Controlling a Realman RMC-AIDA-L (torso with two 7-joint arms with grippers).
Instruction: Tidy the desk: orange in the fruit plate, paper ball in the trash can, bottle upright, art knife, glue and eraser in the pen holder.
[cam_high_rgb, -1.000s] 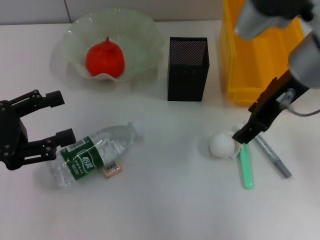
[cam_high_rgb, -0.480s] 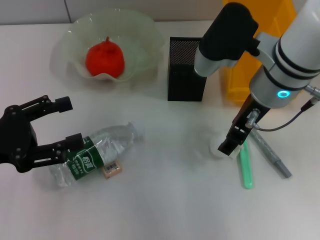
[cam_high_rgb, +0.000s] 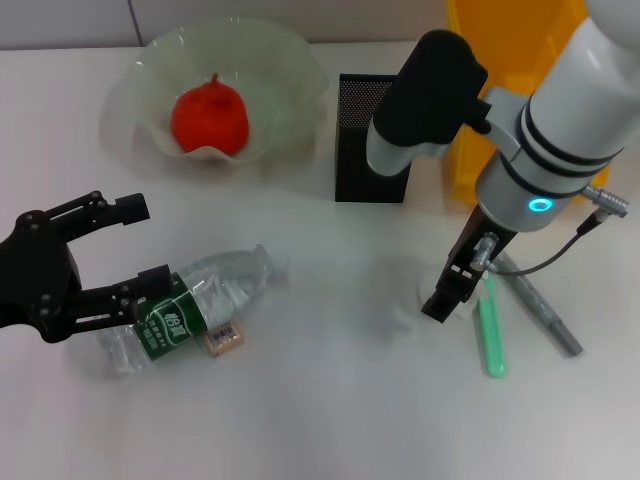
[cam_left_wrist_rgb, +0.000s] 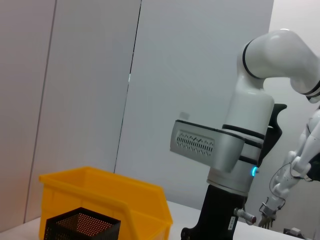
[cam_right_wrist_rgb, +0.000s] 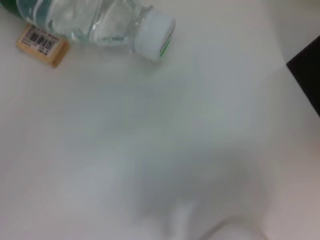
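While the bottle (cam_high_rgb: 190, 305) lies cap toward the pen holder (cam_high_rgb: 374, 138), left gripper (cam_high_rgb: 143, 243) fingers gape.

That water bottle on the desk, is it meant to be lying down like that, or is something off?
It does look out of place: the bottle lies on its side on the table, cap pointing toward the pen holder, with the eraser against it. The left hand, open, is above its base end.

Left hand (cam_high_rgb: 128, 245) wide open, raised at left; right hand (cam_high_rgb: 443, 300) straight down.
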